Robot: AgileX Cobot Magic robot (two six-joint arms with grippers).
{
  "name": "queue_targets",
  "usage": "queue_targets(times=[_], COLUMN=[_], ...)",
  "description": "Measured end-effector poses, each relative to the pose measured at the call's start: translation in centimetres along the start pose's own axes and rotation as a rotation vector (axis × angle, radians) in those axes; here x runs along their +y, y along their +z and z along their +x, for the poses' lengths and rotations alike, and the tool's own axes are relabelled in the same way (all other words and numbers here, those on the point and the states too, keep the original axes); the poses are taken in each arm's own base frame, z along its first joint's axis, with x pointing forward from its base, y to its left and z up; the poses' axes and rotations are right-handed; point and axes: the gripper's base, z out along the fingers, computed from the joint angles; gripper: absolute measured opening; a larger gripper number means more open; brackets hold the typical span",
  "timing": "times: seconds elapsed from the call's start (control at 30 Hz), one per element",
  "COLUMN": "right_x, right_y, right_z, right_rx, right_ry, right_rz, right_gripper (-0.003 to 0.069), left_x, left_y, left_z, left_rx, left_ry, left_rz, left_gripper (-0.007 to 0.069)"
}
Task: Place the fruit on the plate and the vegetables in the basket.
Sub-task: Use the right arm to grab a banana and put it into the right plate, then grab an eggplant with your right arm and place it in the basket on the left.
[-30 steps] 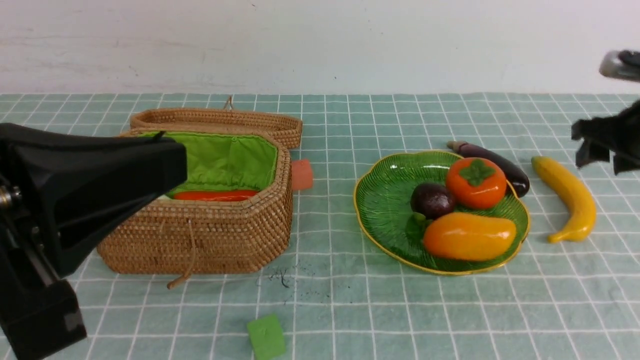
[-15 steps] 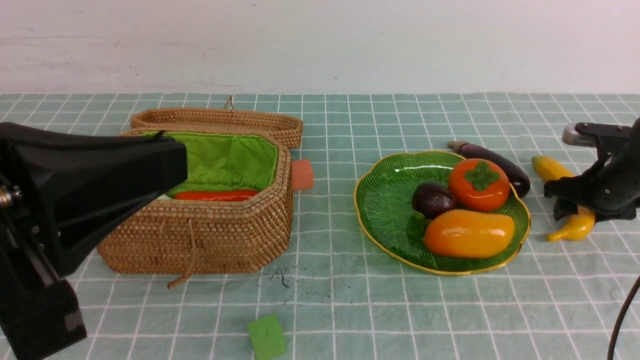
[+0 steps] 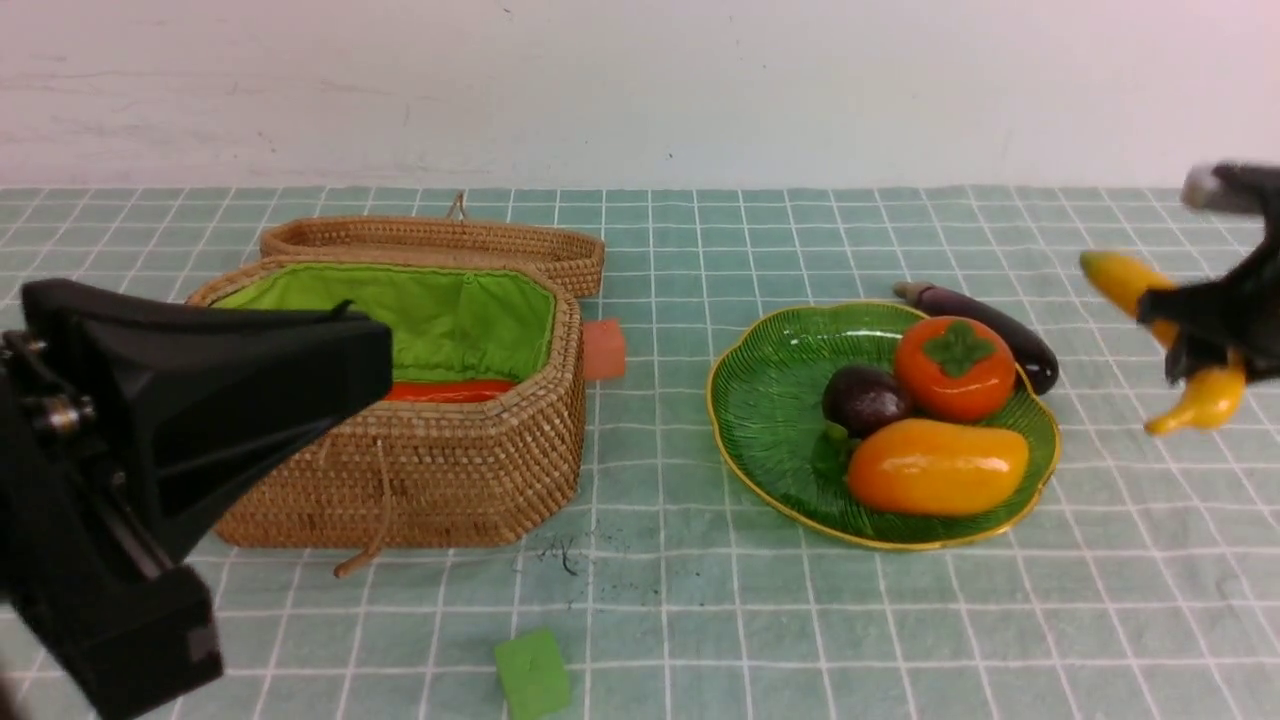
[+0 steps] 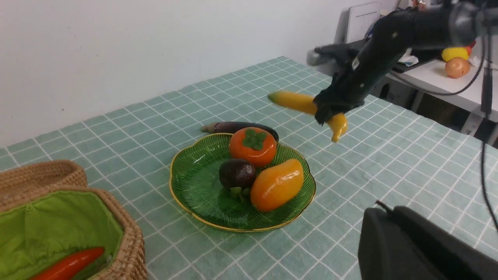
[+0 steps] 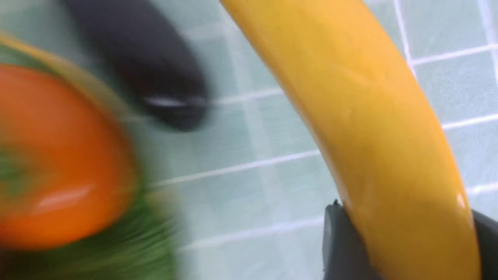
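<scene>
The right jaws are clamped across the banana (image 3: 1118, 278), nearer its lower end. They hold it clear of the desk (image 3: 700, 600), off the right side of the plate (image 3: 770, 400). The banana's long axis runs roughly far to near, with the far tip raised and the near tip drooping, so it lies crosswise to the path toward the plate. The persimmon (image 3: 952, 368), mangosteen (image 3: 865, 400) and mango (image 3: 938, 467) crowd the plate's right half. Its left half is bare, so the carry probably has to pass over them. The eggplant (image 3: 945, 298) lies on the desk against the plate's far right rim. The left jaws are closed and sit past the basket (image 3: 450, 480) on the plate's left, much farther from the banana.
</scene>
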Motion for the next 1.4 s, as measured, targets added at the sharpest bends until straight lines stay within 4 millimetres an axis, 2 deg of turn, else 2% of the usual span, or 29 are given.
queue_targets(times=[0.03, 0.07, 0.1, 0.13, 0.17, 0.2, 0.23, 0.33, 0.37, 0.43, 0.5, 0.53, 0.63, 0.73, 0.83, 0.9, 1.07, 1.2, 1.33, 1.4], right_x=[2.6, 4.2, 4.7, 8.0, 9.6, 10.7, 13.6, 16.3, 16.9, 17.3, 17.6, 17.6, 17.8, 17.9, 17.9, 17.9, 17.9, 17.9, 18.0, 17.8], right_y=[-2.5, -3.4, -3.8, -4.8, -4.9, -4.9, -4.2, -1.8, -0.5, 0.8, 3.3, 3.3, 5.1, 5.6, 5.7, 5.7, 5.7, 5.0, 0.7, -0.8], right_z=[0.1, 0.3, 0.4, 1.1, 1.5, 1.8, 2.7, 3.7, 4.1, 4.4, 5.0, 5.0, 5.5, 5.6, 5.5, 5.5, 5.5, 5.3, 4.0, 3.4], right_rx=[-0.019, -0.023, -0.028, -0.033, -0.032, -0.027, -0.021, -0.001, 0.01, 0.023, 0.053, 0.051, 0.08, 0.084, 0.075, 0.07, 0.068, 0.064, 0.026, 0.002], right_ry=[-0.002, -0.012, -0.009, -0.044, -0.069, -0.079, -0.096, -0.065, -0.026, -0.001, 0.053, 0.056, 0.109, 0.125, 0.13, 0.131, 0.132, 0.127, 0.024, -0.028], right_rz=[-0.084, -0.133, -0.153, -0.247, -0.283, -0.31, -0.365, -0.392, -0.389, -0.383, -0.373, -0.373, -0.373, -0.376, -0.378, -0.378, -0.378, -0.386, -0.421, -0.419], right_gripper=[0.0318, 0.0318, 0.0318, 0.0318, 0.0318, 0.0318, 0.0318, 0.0318, 0.0318, 0.0318, 0.0318, 0.0318, 0.0318, 0.0318, 0.0352, 0.0423, 0.0523, 0.0524, 0.0453, 0.0422], left_x=[0.1, 0.2, 0.2, 0.3, 0.3, 0.4, 0.4, 0.4, 0.5, 0.5, 0.5, 0.5, 0.5, 0.5, 0.5, 0.5, 0.5, 0.5, 0.5, 0.5], left_y=[0.3, 0.4, 0.4, 0.5, 0.5, 0.5, 0.5, 0.5, 0.5, 0.5, 0.5, 0.5, 0.5, 0.5, 0.5, 0.5, 0.5, 0.5, 0.5, 0.5], left_z=[0.2, 0.2, 0.3, 0.4, 0.5, 0.5, 0.7, 0.8, 0.8, 0.8, 0.9, 0.9, 0.9, 0.9, 0.9, 0.9, 0.9, 0.9, 0.9, 0.9], left_rx=[0.017, 0.027, 0.029, 0.043, 0.051, 0.058, 0.071, 0.084, 0.087, 0.089, 0.095, 0.096, 0.098, 0.1, 0.1, 0.1, 0.1, 0.1, 0.099, 0.097], left_ry=[0.004, 0.005, 0.004, 0.001, -0.001, -0.003, -0.004, -0.01, -0.012, -0.012, -0.012, -0.012, -0.012, -0.012, -0.012, -0.012, -0.012, -0.012, -0.012, -0.012], left_rz=[-0.014, -0.023, -0.026, -0.035, -0.039, -0.042, -0.048, -0.051, -0.052, -0.053, -0.054, -0.054, -0.055, -0.055, -0.055, -0.055, -0.055, -0.055, -0.055, -0.055], left_gripper=[0.0008, 0.0008, 0.0008, 0.0008, 0.0008, 0.0008, 0.0008, 0.0011, 0.0013, 0.0015, 0.0015, 0.0015, 0.0018, 0.0018, 0.0021, 0.0022, 0.0023, 0.0023, 0.0024, 0.0024])
